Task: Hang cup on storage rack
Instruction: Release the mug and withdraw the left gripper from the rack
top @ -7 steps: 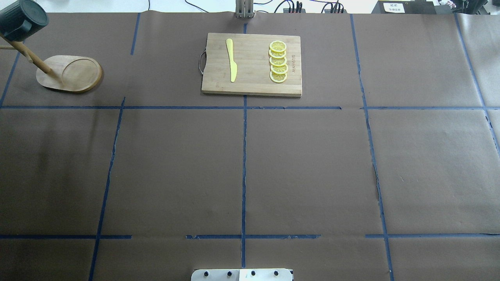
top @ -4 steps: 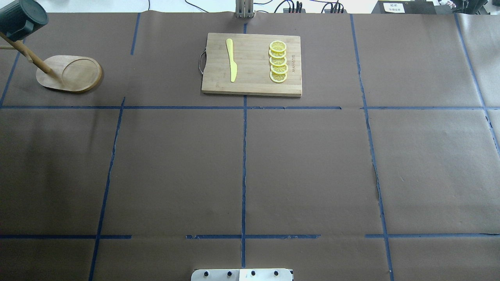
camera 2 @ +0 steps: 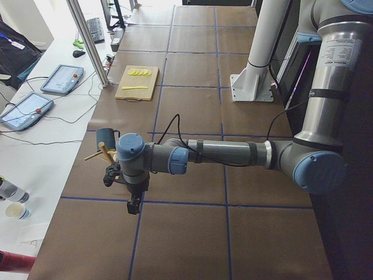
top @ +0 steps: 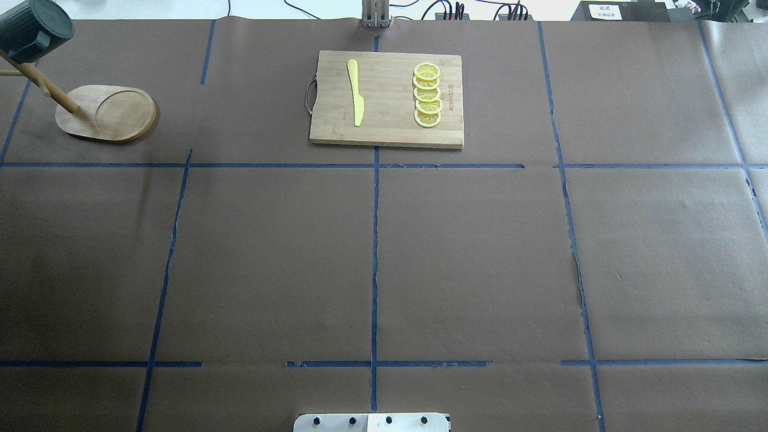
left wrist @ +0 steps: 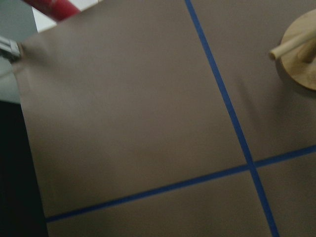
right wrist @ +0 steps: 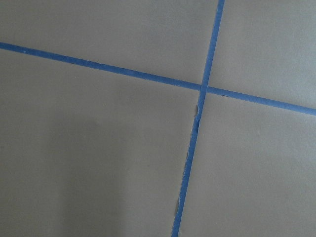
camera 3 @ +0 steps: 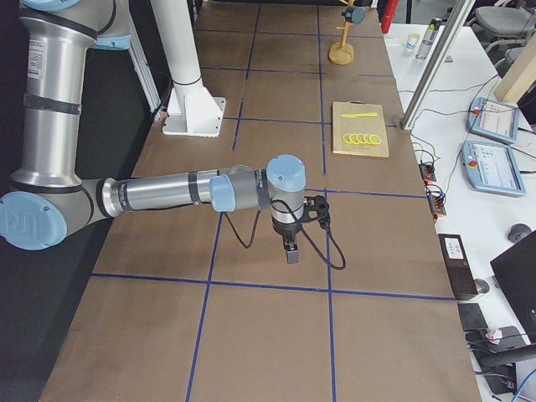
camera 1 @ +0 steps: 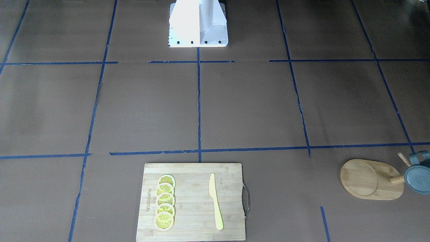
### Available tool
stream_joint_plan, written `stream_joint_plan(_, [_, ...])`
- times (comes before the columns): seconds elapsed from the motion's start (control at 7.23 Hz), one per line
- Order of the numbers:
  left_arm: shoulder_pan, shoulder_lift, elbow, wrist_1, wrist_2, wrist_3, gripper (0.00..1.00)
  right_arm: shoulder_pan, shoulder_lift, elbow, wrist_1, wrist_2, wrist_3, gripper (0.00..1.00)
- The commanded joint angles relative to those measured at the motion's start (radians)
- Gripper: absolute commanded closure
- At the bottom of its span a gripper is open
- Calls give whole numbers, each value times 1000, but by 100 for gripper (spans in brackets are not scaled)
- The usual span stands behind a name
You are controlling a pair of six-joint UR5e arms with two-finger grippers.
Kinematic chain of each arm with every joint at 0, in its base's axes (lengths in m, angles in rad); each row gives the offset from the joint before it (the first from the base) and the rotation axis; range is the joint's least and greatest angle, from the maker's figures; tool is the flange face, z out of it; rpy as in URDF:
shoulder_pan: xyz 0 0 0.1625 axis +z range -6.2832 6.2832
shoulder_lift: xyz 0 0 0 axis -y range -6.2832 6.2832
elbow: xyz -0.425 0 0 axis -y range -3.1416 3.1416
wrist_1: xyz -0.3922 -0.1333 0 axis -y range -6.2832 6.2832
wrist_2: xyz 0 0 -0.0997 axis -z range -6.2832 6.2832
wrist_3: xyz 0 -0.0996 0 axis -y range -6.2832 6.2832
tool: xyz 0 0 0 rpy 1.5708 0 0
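The dark teal-grey cup [top: 33,27] hangs on a peg of the bamboo storage rack [top: 111,111] at the table's far left corner, bottom facing the overhead camera. Cup [camera 1: 417,174] and rack [camera 1: 366,179] also show at the right edge of the front view, and small in the left view [camera 2: 106,137]. No gripper touches the cup. My left gripper [camera 2: 134,204] points down just beside the rack; my right gripper [camera 3: 291,251] hangs over the table far from it. Both show only in side views, so I cannot tell whether they are open or shut. The left wrist view catches a rack peg [left wrist: 284,47].
A bamboo cutting board [top: 390,129] with a metal handle lies at the far middle, carrying a yellow knife [top: 356,93] and a row of lemon slices [top: 427,96]. The robot's white base [camera 1: 198,23] stands at the near edge. Blue tape lines cross the brown table cover.
The cup has swayed very slightly on its peg. My left gripper has moved and turned; nothing else has moved.
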Motion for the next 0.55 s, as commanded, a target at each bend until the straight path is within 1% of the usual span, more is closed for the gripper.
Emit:
stream_joint_plan(0.0, [1,71,-57,-8,-53,-106,0,0,0,-4,-8,0,-1,0])
stream_joint_plan(0.41, [11,69,-66,20,-59,-106,0,0,1,-6,-11,2,1,0])
